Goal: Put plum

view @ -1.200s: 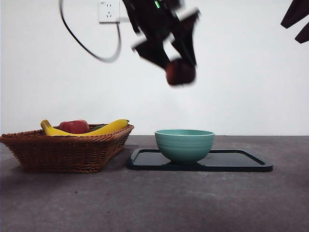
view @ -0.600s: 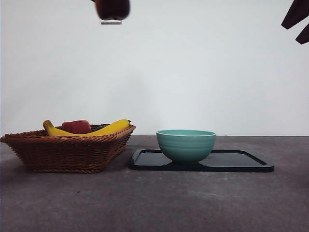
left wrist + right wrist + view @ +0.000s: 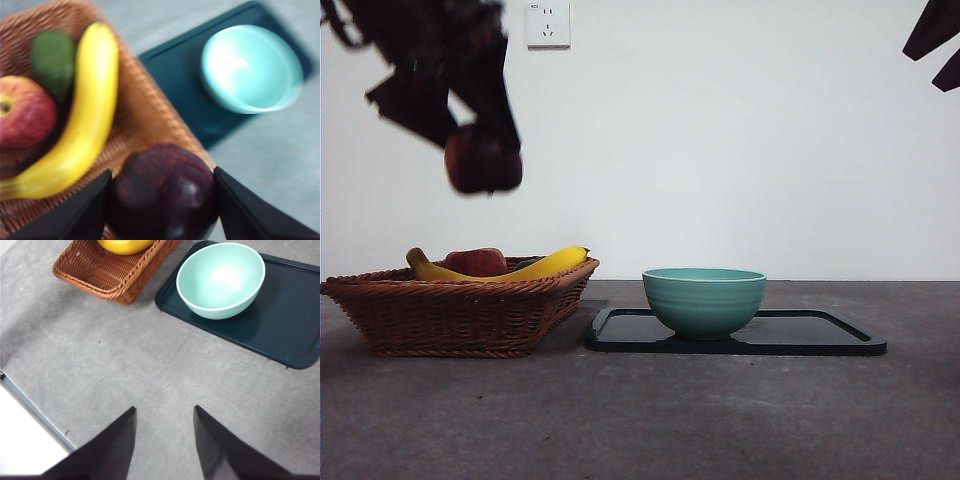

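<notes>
The left gripper (image 3: 162,200) clamps the plum (image 3: 162,192) between its jaws. At ten o'clock from the plum, a banana (image 3: 82,115), apple (image 3: 25,112) and green fruit (image 3: 52,60) fill the basket (image 3: 145,110); at two o'clock, the bowl (image 3: 252,67) sits on a tray (image 3: 177,67).

From my front view the left pincer (image 3: 480,150) and the plum (image 3: 483,160) above the basket (image 3: 460,310) are smeared by motion; I cannot make out the jaw edges. My left wrist view is soft throughout, and the plum's underside is cut off there. In the basket, the banana (image 3: 535,266) hides most of the green fruit (image 3: 52,60). Right wrist view shows the basket's corner, the bowl and the tray.
</notes>
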